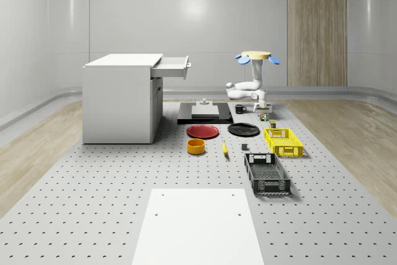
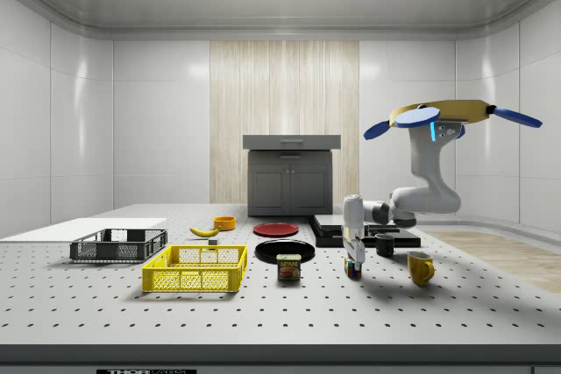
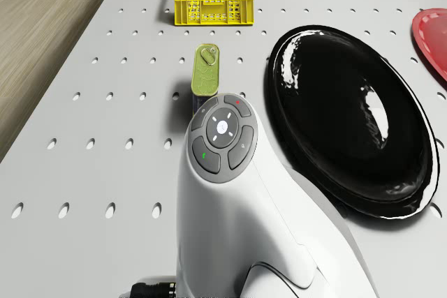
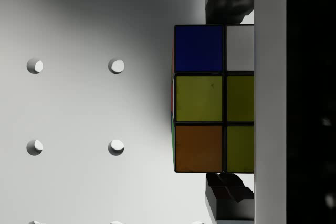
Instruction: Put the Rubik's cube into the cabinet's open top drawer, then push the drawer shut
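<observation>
- Step in hand: pickup. The end effector (image 4: 228, 98) is down at the cube (image 4: 212, 98), a finger (image 4: 231, 1) on each of two opposite faces; judged closed on the cube, which sits on the bench (image 1: 93, 215).
- The drone (image 2: 443, 116) hovers over the bench's far end, beside the mug (image 2: 421, 267).
- Next move calls for a straight lift, then a carry toward the drawer (image 1: 172, 66), at about 10 o'clock in the whole-scene view.
- Edges: can (image 3: 206, 69) and black plate (image 3: 349, 116) lie just beside the arm; above is open room.
</observation>
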Tool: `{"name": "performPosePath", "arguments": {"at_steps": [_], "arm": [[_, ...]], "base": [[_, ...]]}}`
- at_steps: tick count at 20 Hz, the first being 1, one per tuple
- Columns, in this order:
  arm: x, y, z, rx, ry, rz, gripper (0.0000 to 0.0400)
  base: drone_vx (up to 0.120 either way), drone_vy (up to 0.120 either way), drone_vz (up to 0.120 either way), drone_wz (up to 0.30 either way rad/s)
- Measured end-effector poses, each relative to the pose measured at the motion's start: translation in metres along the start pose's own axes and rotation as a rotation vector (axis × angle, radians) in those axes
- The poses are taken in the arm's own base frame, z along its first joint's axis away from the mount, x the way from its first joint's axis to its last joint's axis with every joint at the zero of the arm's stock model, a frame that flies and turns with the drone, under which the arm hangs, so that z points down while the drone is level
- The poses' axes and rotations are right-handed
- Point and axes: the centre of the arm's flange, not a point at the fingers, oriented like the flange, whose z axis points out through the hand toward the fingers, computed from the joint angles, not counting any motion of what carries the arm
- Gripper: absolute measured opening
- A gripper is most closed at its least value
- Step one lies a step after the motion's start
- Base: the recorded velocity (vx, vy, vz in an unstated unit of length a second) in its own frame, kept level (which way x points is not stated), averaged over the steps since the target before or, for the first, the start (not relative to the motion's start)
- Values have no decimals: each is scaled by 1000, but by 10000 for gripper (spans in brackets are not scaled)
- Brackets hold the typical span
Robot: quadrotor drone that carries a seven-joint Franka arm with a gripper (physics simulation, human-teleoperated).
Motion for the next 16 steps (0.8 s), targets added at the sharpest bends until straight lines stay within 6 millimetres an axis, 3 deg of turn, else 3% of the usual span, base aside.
{"name": "performPosePath", "arguments": {"at_steps": [9, 16], "arm": [[6, -6, 12, 0, 0, 0, 400], [7, -7, 16, 0, 0, 0, 340]], "base": [[0, 0, 0, 0], [0, 0, 0, 0]]}}
